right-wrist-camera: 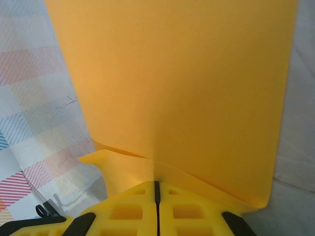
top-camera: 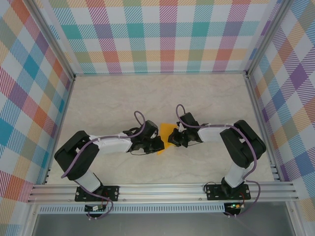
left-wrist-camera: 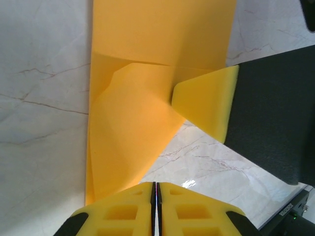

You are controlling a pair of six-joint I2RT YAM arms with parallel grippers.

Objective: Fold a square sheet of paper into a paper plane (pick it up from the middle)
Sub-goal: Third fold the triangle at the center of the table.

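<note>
pinching the square sheet of paper, right pincer faces left pincer above the table.

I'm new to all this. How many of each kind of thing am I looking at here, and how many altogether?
Orange-yellow paper sheet: 1
Robot arms: 2, left arm and right arm
Claws: 2, left claw and right claw
Total: 5
</note>
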